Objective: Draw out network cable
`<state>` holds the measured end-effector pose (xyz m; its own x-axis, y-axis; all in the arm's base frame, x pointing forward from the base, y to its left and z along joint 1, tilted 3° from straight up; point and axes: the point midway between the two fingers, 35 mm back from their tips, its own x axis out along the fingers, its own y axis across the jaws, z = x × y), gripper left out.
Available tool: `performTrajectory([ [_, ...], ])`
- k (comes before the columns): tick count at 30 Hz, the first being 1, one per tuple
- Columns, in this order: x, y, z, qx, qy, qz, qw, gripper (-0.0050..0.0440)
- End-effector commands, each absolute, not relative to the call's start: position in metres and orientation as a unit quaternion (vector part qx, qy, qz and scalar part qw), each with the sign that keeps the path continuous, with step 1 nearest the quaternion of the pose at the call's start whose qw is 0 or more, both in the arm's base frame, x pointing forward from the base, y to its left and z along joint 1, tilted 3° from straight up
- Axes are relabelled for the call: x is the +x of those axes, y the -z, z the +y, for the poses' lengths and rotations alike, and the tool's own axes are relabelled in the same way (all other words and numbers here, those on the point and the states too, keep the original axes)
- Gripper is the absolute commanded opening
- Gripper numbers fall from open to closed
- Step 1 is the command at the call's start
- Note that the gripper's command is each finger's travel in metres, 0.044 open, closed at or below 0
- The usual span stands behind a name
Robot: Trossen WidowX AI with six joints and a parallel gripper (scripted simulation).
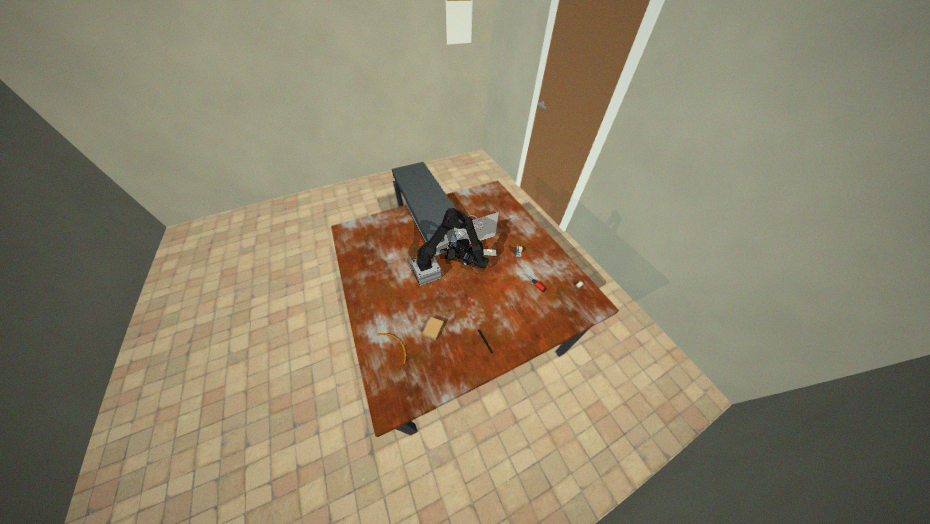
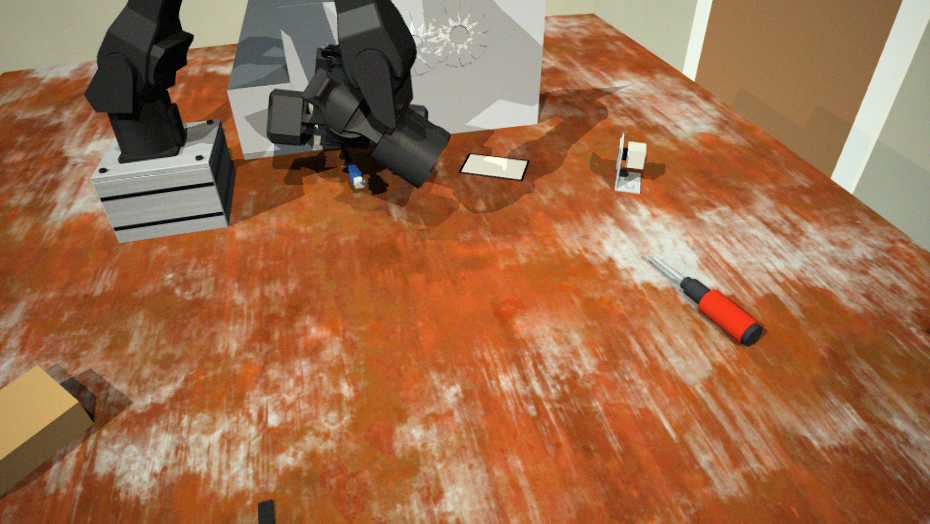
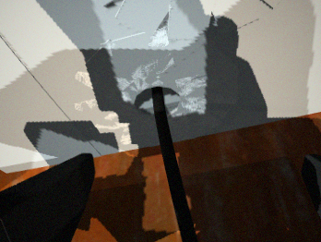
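The black network cable (image 3: 174,187) comes out of a low opening (image 3: 155,97) in the grey panel (image 2: 390,71) and runs over the table towards me. Its blue plug (image 2: 354,175) lies on the table in front of the panel. My gripper (image 3: 198,164) is open and empty, low over the table, with the cable lying between the wide-apart fingers; it also shows in the exterior view (image 2: 356,156), just behind the plug. No yellow band shows. The white rectangle (image 2: 494,166) lies right of the plug. The network jack on its bracket (image 2: 629,162) stands further right.
The arm's base (image 2: 162,175) stands at the left, next to the panel. A star-cut hole (image 2: 458,31) sits high in the panel. A red screwdriver (image 2: 715,305) lies at the right, a cardboard box (image 2: 32,423) at the near left.
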<state>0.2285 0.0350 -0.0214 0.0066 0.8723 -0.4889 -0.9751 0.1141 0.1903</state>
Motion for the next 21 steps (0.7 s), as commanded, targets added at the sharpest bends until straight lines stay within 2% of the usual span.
performTrajectory([
  [1, 0.225, 0.023, 0.043, -0.124, -0.683, 0.177, 0.698, 0.0440],
  [5, 0.223, 0.024, 0.047, -0.141, -0.688, 0.135, 0.699, 0.0440],
  [21, 0.226, -0.007, 0.014, -0.158, -0.686, 0.131, 0.698, 0.0440],
])
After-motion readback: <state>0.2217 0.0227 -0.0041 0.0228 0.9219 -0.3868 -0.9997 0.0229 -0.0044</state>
